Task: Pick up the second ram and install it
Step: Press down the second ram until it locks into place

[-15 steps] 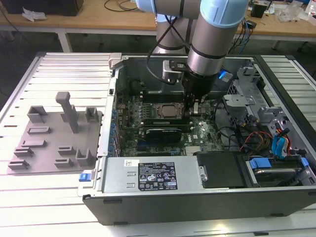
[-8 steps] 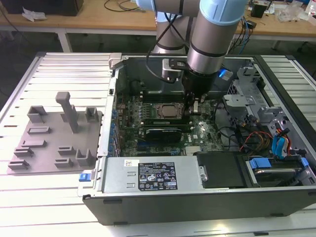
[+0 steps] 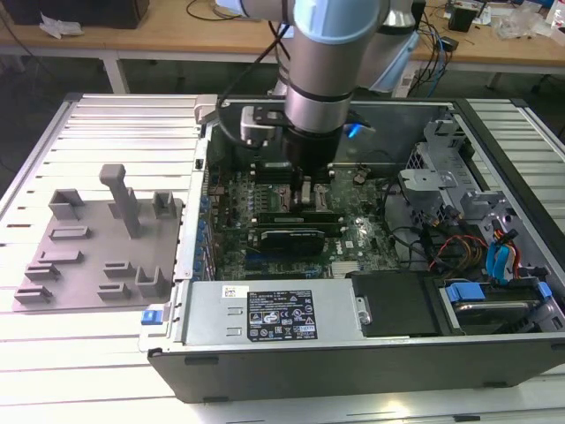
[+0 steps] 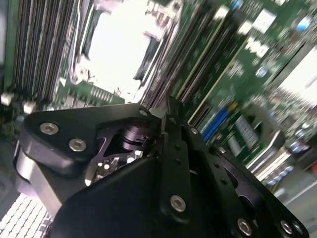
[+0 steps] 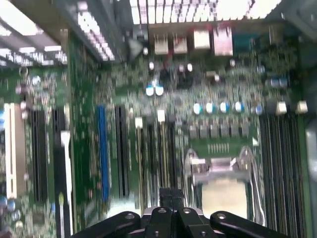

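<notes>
In the exterior view my gripper (image 3: 305, 201) reaches down into the open computer case (image 3: 353, 371), over the memory slots beside the CPU socket (image 5: 220, 191). The second ram (image 3: 274, 215), a long thin stick, lies along a slot directly under the fingertips, which stand at its top edge. In both wrist views the gripper (image 5: 171, 192) (image 4: 171, 106) has its fingers pressed together with no gap. I cannot tell whether they pinch the stick or only rest on it. The stick is hidden under the fingers in the wrist views.
A black expansion card (image 3: 287, 238) sits just in front of the slots. The power supply (image 3: 274, 314) and drive cage (image 3: 441, 177) crowd the case. A grey tray (image 3: 88, 265) with upright holders lies on the slatted table at the exterior view's left.
</notes>
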### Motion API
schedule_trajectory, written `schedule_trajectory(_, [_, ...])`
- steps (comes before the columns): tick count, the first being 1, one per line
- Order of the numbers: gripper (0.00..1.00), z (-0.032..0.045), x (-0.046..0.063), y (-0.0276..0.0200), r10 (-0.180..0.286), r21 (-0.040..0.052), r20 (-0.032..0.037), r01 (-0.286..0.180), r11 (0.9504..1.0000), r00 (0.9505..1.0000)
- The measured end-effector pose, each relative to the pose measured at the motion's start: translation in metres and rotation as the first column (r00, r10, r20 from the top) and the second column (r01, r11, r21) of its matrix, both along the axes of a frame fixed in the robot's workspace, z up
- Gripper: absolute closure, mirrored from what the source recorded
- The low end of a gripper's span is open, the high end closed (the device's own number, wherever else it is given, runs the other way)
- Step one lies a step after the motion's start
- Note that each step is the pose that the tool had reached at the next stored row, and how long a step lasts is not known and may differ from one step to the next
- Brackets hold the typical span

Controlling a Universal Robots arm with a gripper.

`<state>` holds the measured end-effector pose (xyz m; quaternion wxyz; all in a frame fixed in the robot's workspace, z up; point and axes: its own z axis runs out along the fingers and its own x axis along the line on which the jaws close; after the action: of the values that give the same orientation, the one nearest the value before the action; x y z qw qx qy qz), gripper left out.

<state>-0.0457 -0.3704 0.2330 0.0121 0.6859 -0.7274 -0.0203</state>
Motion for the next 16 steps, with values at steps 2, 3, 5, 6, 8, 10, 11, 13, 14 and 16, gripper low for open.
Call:
schedule_trajectory(2, [0.92,-0.0012,-0.009,0.0000,0.000,0.0012,0.0014,0.000,1.0000,1.0000])
schedule_trajectory(3, [0.92,-0.0034,-0.012,-0.0001,0.000,0.0040,0.0014,0.000,1.0000,1.0000])
schedule_trajectory(5, [0.92,-0.0063,-0.013,0.0001,0.000,0.0083,0.0015,0.000,1.0000,1.0000])
schedule_trajectory(6, [0.92,-0.0043,-0.013,0.0001,0.000,0.0093,0.0020,0.000,1.0000,1.0000])
schedule_trajectory(8, [0.92,0.0020,-0.003,0.0000,0.000,0.0116,-0.0038,0.000,0.9999,1.0000])
schedule_trajectory(10, [0.92,0.0020,0.018,-0.0001,0.000,0.0137,-0.0261,0.000,0.9999,0.9997])
schedule_trajectory(11, [0.92,0.0035,0.023,-0.0001,0.000,0.0134,-0.0303,0.000,0.9999,0.9995])
schedule_trajectory(13, [0.92,0.0181,0.023,0.0000,0.000,0.0137,-0.0303,0.001,0.9999,0.9995])
schedule_trajectory(14, [0.92,0.0233,0.023,0.0000,0.000,0.0136,-0.0303,0.001,0.9999,0.9995])
schedule_trajectory(16, [0.92,0.0346,0.023,0.0000,0.000,0.0136,-0.0303,0.000,0.9999,0.9995])
